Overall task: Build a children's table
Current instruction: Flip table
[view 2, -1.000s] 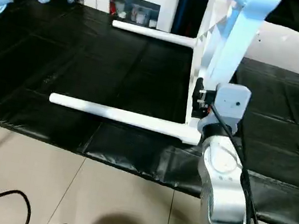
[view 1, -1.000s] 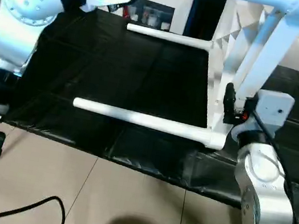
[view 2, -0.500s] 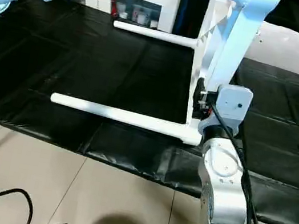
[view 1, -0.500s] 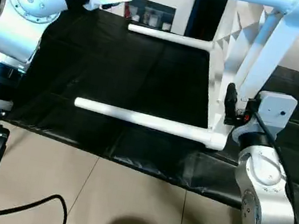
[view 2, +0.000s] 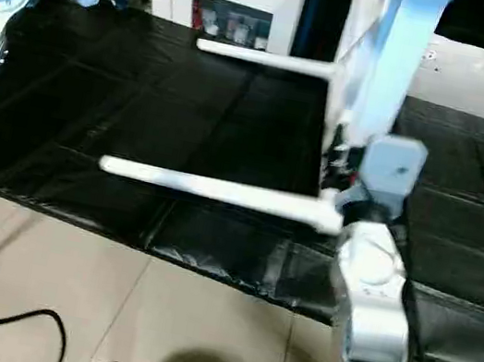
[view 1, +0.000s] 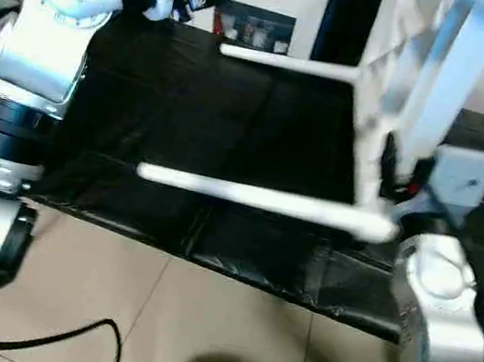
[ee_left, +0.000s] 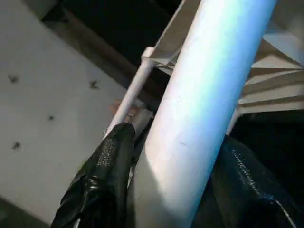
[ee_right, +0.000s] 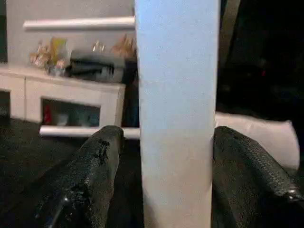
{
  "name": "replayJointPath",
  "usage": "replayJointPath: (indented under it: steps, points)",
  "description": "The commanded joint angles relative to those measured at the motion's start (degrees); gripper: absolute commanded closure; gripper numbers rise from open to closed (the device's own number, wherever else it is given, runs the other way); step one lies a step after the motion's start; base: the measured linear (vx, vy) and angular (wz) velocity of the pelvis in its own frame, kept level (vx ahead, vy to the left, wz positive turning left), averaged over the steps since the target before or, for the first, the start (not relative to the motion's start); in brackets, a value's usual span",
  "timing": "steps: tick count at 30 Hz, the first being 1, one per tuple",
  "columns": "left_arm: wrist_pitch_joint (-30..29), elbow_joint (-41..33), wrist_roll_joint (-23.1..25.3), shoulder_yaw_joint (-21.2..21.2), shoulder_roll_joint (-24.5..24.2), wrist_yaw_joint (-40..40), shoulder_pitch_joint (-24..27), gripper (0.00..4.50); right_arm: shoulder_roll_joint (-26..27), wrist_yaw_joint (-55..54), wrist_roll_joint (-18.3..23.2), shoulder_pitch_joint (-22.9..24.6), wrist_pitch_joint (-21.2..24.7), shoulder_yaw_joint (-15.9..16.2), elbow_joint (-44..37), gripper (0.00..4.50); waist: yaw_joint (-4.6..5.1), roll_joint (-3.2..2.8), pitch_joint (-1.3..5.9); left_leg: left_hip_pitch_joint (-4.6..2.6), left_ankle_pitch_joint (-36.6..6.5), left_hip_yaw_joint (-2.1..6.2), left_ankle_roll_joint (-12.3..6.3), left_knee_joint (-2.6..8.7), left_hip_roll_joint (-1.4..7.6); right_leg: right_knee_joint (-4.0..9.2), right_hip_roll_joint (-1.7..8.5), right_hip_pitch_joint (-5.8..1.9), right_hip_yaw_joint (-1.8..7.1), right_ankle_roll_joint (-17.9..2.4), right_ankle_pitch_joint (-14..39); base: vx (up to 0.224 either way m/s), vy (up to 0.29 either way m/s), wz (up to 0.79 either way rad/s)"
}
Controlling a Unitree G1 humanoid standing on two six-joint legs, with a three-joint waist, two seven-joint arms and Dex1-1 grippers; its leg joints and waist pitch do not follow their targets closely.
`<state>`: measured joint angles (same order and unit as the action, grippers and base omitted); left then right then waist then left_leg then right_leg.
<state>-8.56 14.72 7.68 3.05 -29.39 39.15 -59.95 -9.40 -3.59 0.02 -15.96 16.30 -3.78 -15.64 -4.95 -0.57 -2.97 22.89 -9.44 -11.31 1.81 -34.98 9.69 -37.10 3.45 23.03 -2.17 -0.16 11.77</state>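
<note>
Black quilted matting (view 1: 232,132) covers the work surface, with pale floor tiles (view 1: 198,323) in front and a white cabinet (view 2: 243,17) behind. On it the tabletop (view 1: 375,120) stands on edge, two legs (view 1: 258,198) lying level along the mat toward the robot's left. The left gripper (ee_left: 166,161), arm raised high with the elbow bent, clamps a third leg (ee_left: 204,109) between its black fingers (ee_left: 102,175). The right gripper (ee_right: 175,161), forearm upright below it, clasps the upright edge of the tabletop (both pads pressed against it).
</note>
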Motion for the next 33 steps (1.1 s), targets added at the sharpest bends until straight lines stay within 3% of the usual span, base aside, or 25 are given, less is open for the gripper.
replayJointPath:
  steps: [1, 4, 7, 9, 12, 16, 19, 25, 28, 30, 33]
  points:
    - [-6.78, 0.59, -14.38, -8.99, 5.80, -6.70, -1.89, 2.35, 0.36, 2.00, 0.30, -0.34, 0.32, 2.97, 0.33, 1.29, 0.27, 1.17, 3.49, -2.01, -10.57, 1.52, 0.92, 3.55, 2.77, 5.21, 4.45, -1.81, 2.68, -7.28, 13.88, 0.000, 0.000, 0.00]
    - [-6.76, -0.48, -14.79, -10.11, 6.12, -6.65, -1.55, 2.34, -0.17, 2.60, 0.14, -1.23, -0.57, 2.71, 0.00, 1.29, 0.24, 1.06, 3.54, -1.93, -11.29, 1.63, 1.08, 3.62, 2.75, 5.18, 4.34, -1.88, 2.61, -6.86, 14.91, 0.000, 0.000, 0.00]
    - [-7.96, -3.89, -15.73, -12.22, 7.03, -6.98, 0.16, 2.33, -0.03, 3.26, 0.49, -1.48, -2.30, 2.28, -0.62, 1.29, -0.04, 0.97, 3.74, -1.98, -10.93, 1.49, 0.54, 3.50, 2.87, 5.05, 4.42, -1.73, 2.53, -8.69, 12.01, 0.000, 0.000, 0.00]
    - [-7.65, -4.45, -15.73, -12.70, 7.13, -7.00, 0.75, 2.34, 0.17, 3.36, 0.67, -1.36, -2.39, 2.22, -0.92, 1.29, -0.09, 1.03, 3.82, -1.73, -10.43, 1.60, 0.50, 3.59, 2.90, 4.90, 4.33, -1.93, 2.43, -8.57, 10.78, 0.000, 0.000, 0.00]
    - [-7.19, -6.03, -16.43, -15.94, 8.03, -8.94, 3.27, 2.40, 1.72, 2.98, 2.34, -0.48, -2.50, 1.62, -2.91, 1.29, 0.69, 1.26, 3.90, -1.20, -9.43, 1.75, 0.38, 3.72, 2.80, 4.61, 4.18, -2.41, 2.32, -7.99, 7.72, 0.000, 0.000, 0.00]
    - [-3.38, -8.22, -19.50, -18.27, 8.47, -7.87, 7.75, 2.46, 3.49, 2.85, 4.08, 2.39, -4.44, 0.78, -5.26, 1.29, 1.38, 1.59, 3.81, -1.16, -9.16, 1.54, -0.50, 3.53, 2.66, 4.81, 4.32, -2.51, 2.49, -8.54, 7.14, 0.000, 0.000, 0.00]
    - [-0.60, -8.56, -20.27, -18.30, 8.32, -6.59, 9.90, 2.48, 4.40, 2.88, 5.65, 4.11, -6.50, -0.12, -5.96, 1.29, 1.49, 1.45, 3.89, -1.39, -8.94, 1.54, -0.75, 3.58, 2.83, 4.73, 4.13, -2.35, 2.42, -8.63, 6.69, 0.000, 0.000, 0.00]
    - [2.89, -8.77, -20.83, -18.52, 7.85, -4.41, 13.81, 2.51, 7.85, 3.16, 12.29, 6.80, -9.75, -5.64, -3.98, 0.91, 1.62, 1.36, 3.47, -1.73, -12.66, 1.68, 0.27, 4.08, 3.11, 5.16, 4.19, -1.82, 2.50, -7.60, 10.77, 0.000, 0.000, 0.00]
    - [4.69, -9.09, -21.95, -17.67, 7.29, -1.59, 15.39, 2.52, 8.93, 5.18, 18.90, 5.99, -9.35, -9.65, 0.24, 0.63, 1.76, 1.55, 3.42, -1.85, -14.28, 1.68, 0.81, 4.13, 3.03, 5.27, 4.24, -1.76, 2.52, -7.41, 11.91, 0.000, 0.000, 0.00]
    - [5.10, -8.73, -22.41, -17.83, 7.20, -1.46, 15.57, 2.55, 8.85, 7.11, 23.07, 4.82, -7.55, -11.31, 2.56, 0.46, 1.79, 1.60, 3.38, -1.69, -13.90, 1.67, 0.77, 4.12, 2.99, 5.30, 4.27, -1.87, 2.55, -7.55, 12.10, 0.000, 0.000, 0.00]
    - [5.79, -7.96, -22.61, -17.77, 6.58, -0.58, 15.76, 2.60, 7.61, 8.83, 25.19, 2.59, -7.17, -12.97, 6.34, 0.15, 1.81, 1.53, 3.56, -1.63, -11.97, 1.59, 0.59, 3.93, 2.92, 5.04, 4.25, -2.01, 2.51, -8.07, 10.08, 0.000, 0.000, 0.00]
